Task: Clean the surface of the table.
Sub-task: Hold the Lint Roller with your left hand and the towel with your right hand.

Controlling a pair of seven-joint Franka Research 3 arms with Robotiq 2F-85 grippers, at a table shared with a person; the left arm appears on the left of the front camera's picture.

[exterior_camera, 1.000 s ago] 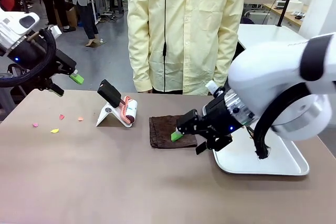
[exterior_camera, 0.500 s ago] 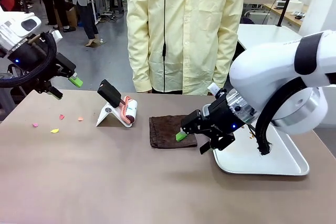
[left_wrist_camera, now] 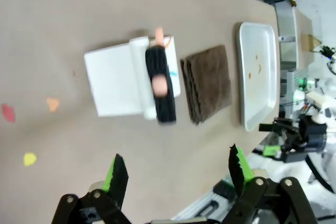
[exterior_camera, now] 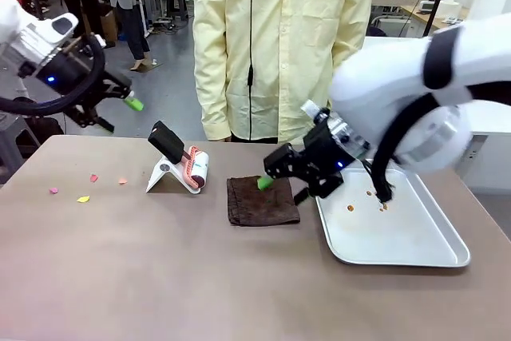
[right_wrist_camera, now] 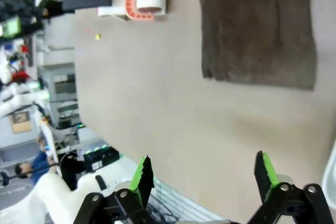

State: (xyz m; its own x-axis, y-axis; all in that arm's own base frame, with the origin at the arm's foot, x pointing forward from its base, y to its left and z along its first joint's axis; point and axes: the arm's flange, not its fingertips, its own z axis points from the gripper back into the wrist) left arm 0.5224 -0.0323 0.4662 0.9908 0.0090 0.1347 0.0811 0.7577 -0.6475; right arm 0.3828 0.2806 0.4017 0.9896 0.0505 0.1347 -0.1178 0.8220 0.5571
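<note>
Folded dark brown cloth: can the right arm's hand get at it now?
Probably yes: the open right hand hovers on the near side of the folded dark brown cloth; nothing lies on it.

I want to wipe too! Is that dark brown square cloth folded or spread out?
Folded: the dark brown square cloth shows stacked layers along one edge.

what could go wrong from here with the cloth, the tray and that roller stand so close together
1. The open right end effector hangs on the near side of the brown cloth, beside the tray; coming down there it may clip the rim and shake the crumbs onto the table.
2. The lint roller on its stand sits between the cloth and the coloured scraps; a wipe towards them could knock it over.
</note>
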